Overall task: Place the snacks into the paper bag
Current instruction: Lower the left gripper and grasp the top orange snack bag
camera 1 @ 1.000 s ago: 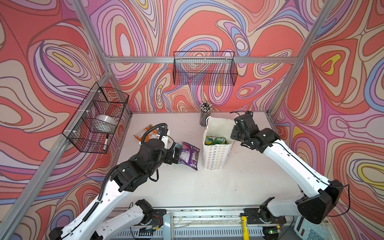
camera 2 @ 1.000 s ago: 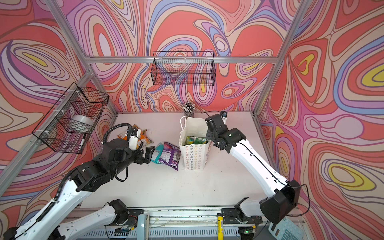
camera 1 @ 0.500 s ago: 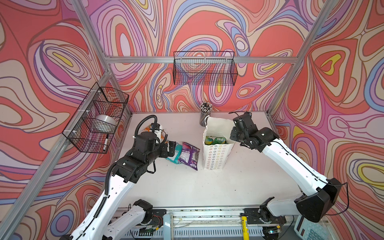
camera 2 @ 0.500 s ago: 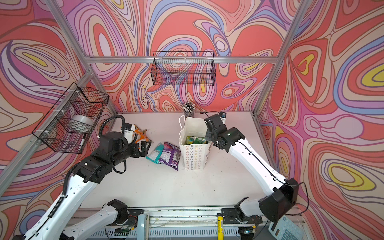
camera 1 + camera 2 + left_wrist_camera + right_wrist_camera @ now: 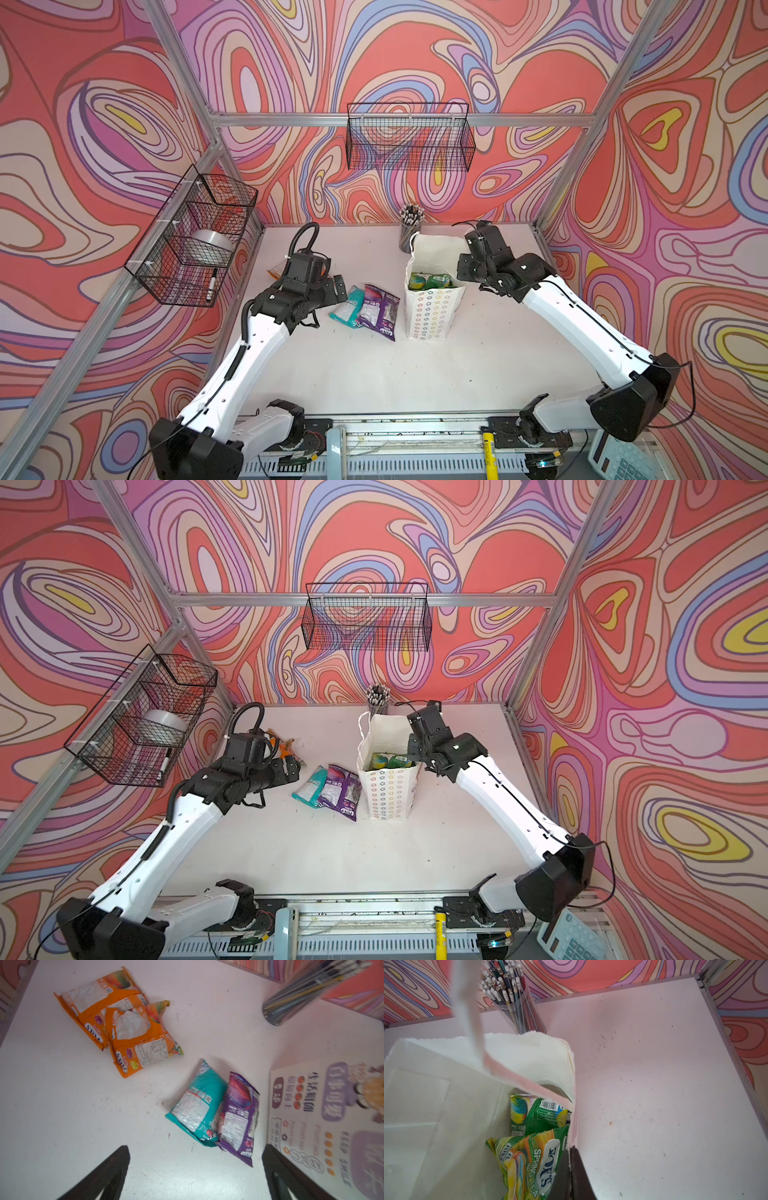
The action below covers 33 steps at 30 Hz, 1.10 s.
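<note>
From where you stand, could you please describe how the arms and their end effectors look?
Both arms have white shells with black joints. The left arm carries a ribbed black hose over its wrist; the right arm has a thin black cable along it. The left end effector and right end effector have dark tapered fingers.

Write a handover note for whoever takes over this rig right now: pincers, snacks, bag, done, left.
Left pincer: open, empty, above the table near the teal pouch.
Right pincer: shut on the side rim of the paper bag.
Done: at least two green Fox's pouches lie inside the bag.
Left: teal pouch and purple pouch, touching, beside the bag; two overlapping orange pouches farther out. All four need bagging.
</note>
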Each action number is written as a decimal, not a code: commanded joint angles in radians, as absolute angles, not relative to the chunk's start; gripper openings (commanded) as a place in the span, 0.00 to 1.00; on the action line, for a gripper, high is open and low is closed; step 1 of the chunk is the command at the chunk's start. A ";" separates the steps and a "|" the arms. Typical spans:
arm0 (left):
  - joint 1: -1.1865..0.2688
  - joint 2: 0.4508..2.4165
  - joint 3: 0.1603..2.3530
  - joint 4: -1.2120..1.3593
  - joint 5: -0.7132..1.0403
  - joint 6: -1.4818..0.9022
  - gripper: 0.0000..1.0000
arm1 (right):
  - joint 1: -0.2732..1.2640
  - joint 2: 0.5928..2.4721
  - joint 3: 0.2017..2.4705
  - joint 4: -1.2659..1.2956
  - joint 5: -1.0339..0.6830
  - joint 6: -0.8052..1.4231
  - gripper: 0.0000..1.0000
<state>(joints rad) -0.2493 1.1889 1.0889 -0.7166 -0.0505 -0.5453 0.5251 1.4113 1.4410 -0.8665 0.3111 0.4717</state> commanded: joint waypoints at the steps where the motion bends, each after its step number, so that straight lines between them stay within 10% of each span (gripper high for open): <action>1: -0.162 1.312 1.131 -0.743 0.009 -0.678 1.00 | 0.529 1.428 1.470 -0.815 0.261 0.389 0.00; 24: -0.046 2.098 1.637 -0.762 -0.198 -0.696 1.00 | 0.528 1.390 1.453 -0.797 0.144 0.293 0.00; 33: -0.034 2.082 1.575 -0.726 -0.172 -0.725 0.60 | 0.528 1.364 1.435 -0.793 0.134 0.286 0.00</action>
